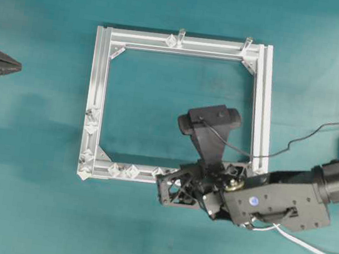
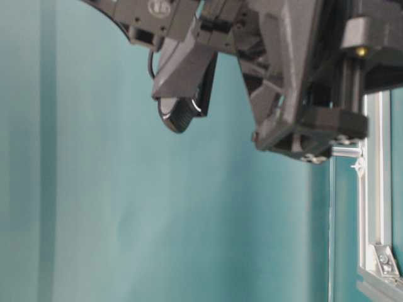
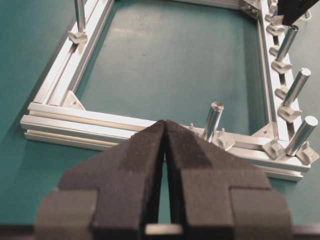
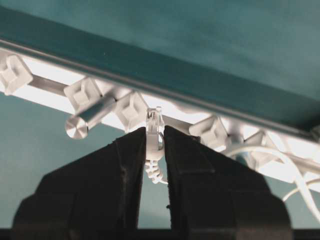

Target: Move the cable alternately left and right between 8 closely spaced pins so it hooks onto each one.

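A: Right gripper [image 4: 155, 145] first. Fingers?

B: Narrow gap, black pads [image 4: 132, 165] pinching the small clear plug [image 4: 154, 125] at the end of the cable [image 4: 295, 175]. Plug tip pokes up just past the fingertips. A short curl of white cord hangs between the pads below it.

A: Where is the plug against the pins?

B: Right up at the rail, between two of the pale diamond pins [image 4: 131, 111]. Touching or not, cannot tell. A metal post [image 4: 92, 120] juts out just left of it. More white cord loops around the pins on the right side of the wrist view.

A: From above?

B: The right arm covers the frame's lower right corner. White cord trails out from under it toward the right edge. Bare pins sit along the bottom rail and left rail of the frame [image 1: 98, 79].

A: Left gripper [image 3: 165, 131]?

B: Pads pressed together, nothing between them. It hangs apart from the frame, pointing at its left rail.

A: Surface?

B: Teal mat [image 1: 21, 194], flat. Square silver frame lies on it. Nothing of the room shows beyond it.
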Available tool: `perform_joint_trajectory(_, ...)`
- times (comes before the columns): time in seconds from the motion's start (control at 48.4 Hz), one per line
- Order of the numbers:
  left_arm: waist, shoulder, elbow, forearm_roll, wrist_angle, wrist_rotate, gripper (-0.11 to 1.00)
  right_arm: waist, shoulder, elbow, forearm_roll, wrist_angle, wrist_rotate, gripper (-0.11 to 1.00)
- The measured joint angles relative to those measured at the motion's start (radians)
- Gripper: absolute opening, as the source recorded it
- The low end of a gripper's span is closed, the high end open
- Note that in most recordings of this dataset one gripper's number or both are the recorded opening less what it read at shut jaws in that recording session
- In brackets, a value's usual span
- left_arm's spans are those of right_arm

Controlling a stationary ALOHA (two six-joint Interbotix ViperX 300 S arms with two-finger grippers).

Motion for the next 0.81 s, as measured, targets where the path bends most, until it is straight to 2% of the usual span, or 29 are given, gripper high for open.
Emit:
perform_joint_trajectory(0.372,0.0,0.0,0.0,0.0,0.0,0.0,0.0,0.069,0.035,-0.04,0.0,0.005,0.084,0.14)
perform_joint_trajectory(0.806,0.0,0.0,0.0,-0.002,0.0,0.0,0.0,0.1,0.106,-0.152,0.0,0.061,0.098,0.14)
